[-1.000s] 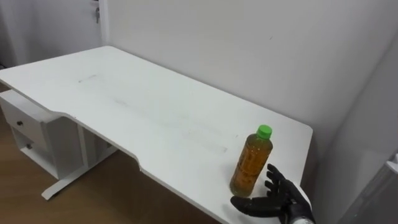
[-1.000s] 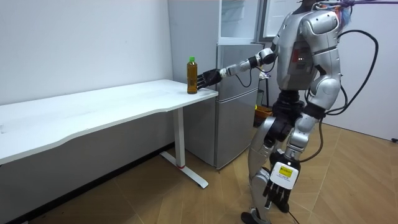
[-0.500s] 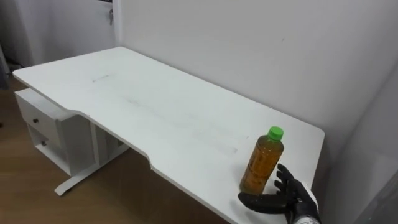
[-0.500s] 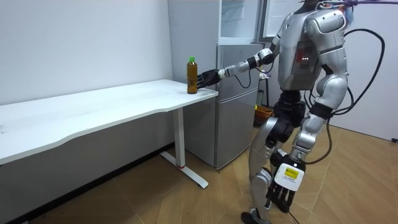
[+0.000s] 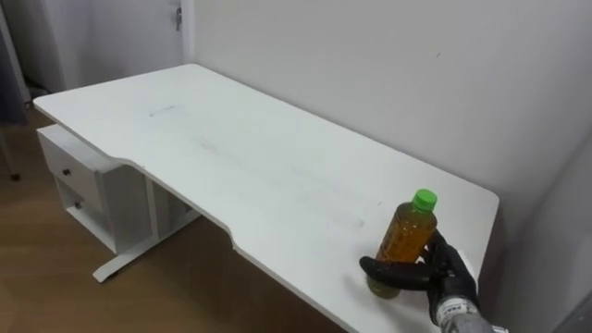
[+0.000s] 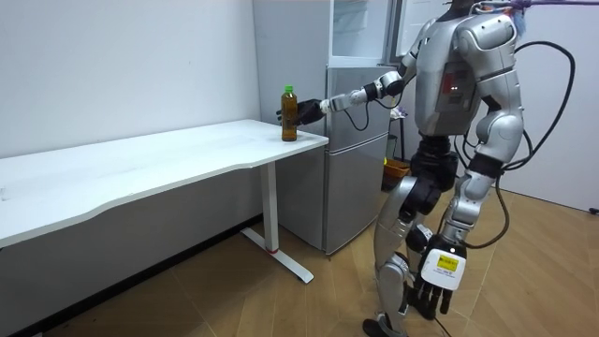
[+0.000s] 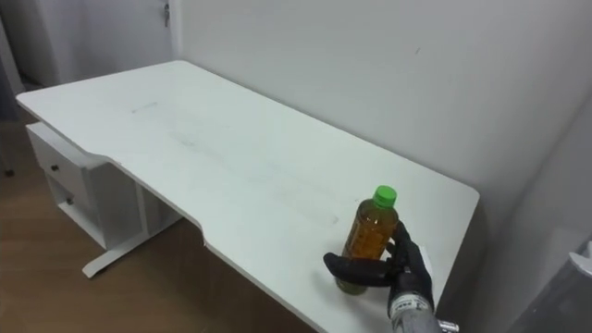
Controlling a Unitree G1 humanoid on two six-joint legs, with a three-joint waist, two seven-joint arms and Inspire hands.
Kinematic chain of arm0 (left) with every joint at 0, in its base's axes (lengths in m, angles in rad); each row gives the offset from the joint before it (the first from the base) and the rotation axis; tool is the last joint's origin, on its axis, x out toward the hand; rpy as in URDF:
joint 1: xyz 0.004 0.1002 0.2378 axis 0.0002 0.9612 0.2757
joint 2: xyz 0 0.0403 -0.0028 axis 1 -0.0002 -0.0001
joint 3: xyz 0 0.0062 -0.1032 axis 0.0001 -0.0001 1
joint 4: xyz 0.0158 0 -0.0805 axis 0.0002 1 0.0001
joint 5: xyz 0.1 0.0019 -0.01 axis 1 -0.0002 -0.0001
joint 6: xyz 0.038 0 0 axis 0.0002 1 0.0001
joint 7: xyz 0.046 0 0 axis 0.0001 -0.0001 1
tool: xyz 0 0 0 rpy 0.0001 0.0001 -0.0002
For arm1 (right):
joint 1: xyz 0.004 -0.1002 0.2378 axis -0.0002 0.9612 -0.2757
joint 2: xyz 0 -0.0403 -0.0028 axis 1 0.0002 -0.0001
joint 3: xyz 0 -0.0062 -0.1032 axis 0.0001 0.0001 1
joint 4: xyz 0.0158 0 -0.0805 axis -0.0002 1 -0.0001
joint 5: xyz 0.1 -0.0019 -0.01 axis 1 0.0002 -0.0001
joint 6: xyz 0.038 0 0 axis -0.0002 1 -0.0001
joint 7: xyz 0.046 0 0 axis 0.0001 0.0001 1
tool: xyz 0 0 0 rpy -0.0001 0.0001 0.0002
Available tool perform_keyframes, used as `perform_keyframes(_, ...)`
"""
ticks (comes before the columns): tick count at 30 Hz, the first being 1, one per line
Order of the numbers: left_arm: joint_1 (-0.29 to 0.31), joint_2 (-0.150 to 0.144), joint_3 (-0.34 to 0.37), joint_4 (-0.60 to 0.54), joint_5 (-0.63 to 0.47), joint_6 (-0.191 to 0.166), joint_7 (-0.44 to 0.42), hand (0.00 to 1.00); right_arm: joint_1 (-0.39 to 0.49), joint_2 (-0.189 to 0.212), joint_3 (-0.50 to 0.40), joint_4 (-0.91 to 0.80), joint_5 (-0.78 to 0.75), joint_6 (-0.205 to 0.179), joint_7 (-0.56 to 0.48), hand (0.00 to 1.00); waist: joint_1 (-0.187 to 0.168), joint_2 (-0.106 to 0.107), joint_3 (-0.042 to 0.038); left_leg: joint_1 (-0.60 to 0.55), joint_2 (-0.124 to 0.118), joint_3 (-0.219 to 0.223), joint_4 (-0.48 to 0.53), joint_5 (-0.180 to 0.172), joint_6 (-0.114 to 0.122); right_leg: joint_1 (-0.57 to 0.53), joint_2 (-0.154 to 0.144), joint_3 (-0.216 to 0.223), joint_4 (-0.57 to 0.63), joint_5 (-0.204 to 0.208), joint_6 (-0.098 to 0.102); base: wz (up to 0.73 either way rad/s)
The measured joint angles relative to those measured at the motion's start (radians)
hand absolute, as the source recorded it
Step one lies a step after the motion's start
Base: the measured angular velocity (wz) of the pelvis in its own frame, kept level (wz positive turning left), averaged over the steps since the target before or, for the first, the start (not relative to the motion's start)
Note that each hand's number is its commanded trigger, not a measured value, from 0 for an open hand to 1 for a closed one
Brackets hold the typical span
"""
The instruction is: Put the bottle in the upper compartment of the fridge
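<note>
A clear bottle [image 5: 404,242] of amber drink with a green cap stands upright near the right end of the white table [image 5: 231,157]. My right hand [image 5: 450,277] is open around its lower half: the thumb crosses the front and the fingers lie behind it. In the room view I stand by the table's end with the right arm stretched out to the bottle [image 6: 289,114], and my left hand [image 6: 432,292] hangs open by my leg. The fridge [image 6: 360,140] stands just past the table's end, its upper compartment [image 6: 360,26] open.
A white wall runs close behind the table. A white drawer unit [image 5: 79,180] stands under the table's far left part, on the wooden floor. The table's right edge lies just beyond the bottle.
My right hand has gone from lying open beside the bottle to being open around it. The eye view has shifted as I leaned in; the bottle still stands on the table.
</note>
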Motion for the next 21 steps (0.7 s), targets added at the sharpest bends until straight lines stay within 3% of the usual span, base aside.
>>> perform_keyframes(16,0.003,0.015,-0.001,0.001,-0.003,-0.005,0.006,0.0,0.0,0.0,0.0,0.0,0.063,0.0,-0.012,0.0,0.001,0.001,0.002,0.001,0.0,0.002,0.001,0.0,0.0,0.0,0.001,-0.002,-0.005,0.0,0.0,0.0)
perform_keyframes(21,0.005,0.015,-0.002,-0.002,-0.003,-0.007,0.017,0.0,0.0,0.0,0.0,0.0,0.063,0.0,-0.026,0.0,0.001,0.008,0.0071,-0.004,0.0,0.0,0.001,0.0,0.0,-0.001,0.002,-0.004,-0.005,0.0,0.0,0.01)
